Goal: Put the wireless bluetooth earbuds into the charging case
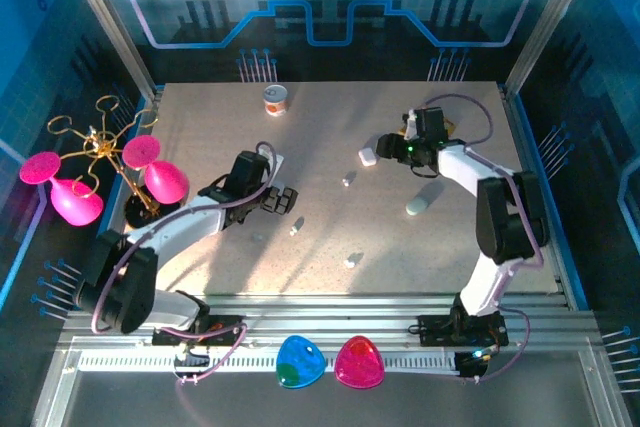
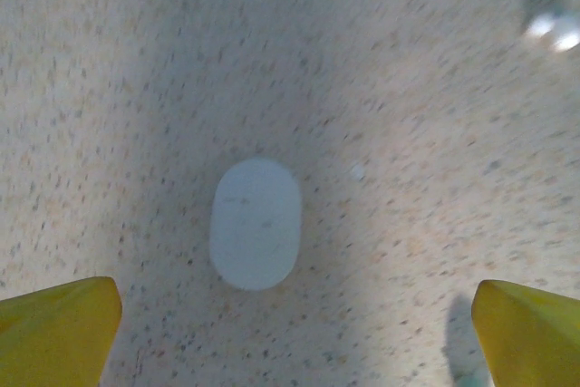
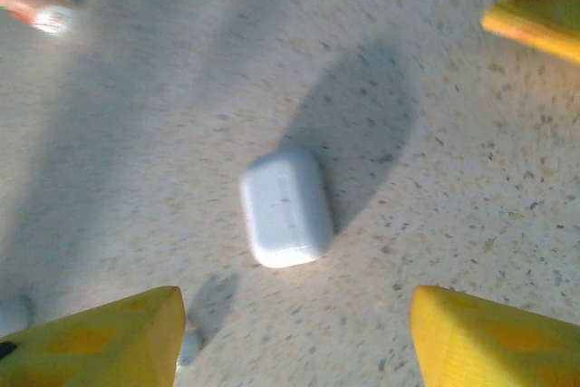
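Above the shut charging case (image 3: 285,208), the right gripper (image 3: 294,314) hung half-open, empty, likely to grasp it. The left gripper (image 2: 296,301) gaped empty.

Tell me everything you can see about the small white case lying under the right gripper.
The white case is a small box with rounded corners, smooth like plastic, with a faint line along its top face. It looks closed. It lies flat on the speckled table, turned a little askew in the right wrist view, with a shadow beside it. Only the table touches it; the yellow fingers of the right gripper stand apart from it, one on each side.
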`<state>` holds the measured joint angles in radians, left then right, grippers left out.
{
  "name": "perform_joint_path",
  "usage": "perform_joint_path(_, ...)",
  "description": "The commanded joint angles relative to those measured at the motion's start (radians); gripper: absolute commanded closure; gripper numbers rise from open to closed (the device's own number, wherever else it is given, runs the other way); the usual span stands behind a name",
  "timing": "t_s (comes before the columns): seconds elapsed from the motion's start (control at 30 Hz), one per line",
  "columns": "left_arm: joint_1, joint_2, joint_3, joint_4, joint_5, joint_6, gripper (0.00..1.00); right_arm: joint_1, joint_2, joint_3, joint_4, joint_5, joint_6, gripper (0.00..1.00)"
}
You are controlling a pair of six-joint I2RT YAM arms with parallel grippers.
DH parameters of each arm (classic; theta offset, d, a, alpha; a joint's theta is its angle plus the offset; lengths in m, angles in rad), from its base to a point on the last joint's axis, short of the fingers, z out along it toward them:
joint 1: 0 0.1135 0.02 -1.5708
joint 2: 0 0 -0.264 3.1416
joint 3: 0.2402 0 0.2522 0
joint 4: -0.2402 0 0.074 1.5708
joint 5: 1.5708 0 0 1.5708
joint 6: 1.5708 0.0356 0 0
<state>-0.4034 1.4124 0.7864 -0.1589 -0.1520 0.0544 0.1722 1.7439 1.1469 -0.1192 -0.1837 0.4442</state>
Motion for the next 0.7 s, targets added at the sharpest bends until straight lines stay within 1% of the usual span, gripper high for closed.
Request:
perform_joint_path(0.0,0.008,0.058,0.067,-0.134,-0.091,0.015,0.01,0.018,-0.104,-0.064,0.026,-0.009,-0.069,0.35)
perform_joint_path(0.1,0.011,0.119,0.112,-0.178,-0.108,0.03,0.03,0.023,-0.157,-0.099,0.024,-0.023,-0.078,0.35)
perform_joint_path(0.4,0.036,0.296,0.229,-0.248,-0.016,0.024,0.15,0.04,-0.232,-0.141,0.023,-0.037,-0.086,0.35)
perform_joint_path(0.57,0.055,0.334,0.247,-0.259,0.019,0.021,0.27,0.04,-0.25,-0.16,0.027,-0.025,-0.086,0.35)
perform_joint_path(0.63,0.055,0.344,0.251,-0.259,0.022,0.022,0.35,0.04,-0.253,-0.164,0.029,-0.028,-0.081,0.35)
perform_joint_path(0.67,0.055,0.346,0.251,-0.258,0.023,0.021,0.38,0.041,-0.255,-0.165,0.028,-0.029,-0.08,0.35)
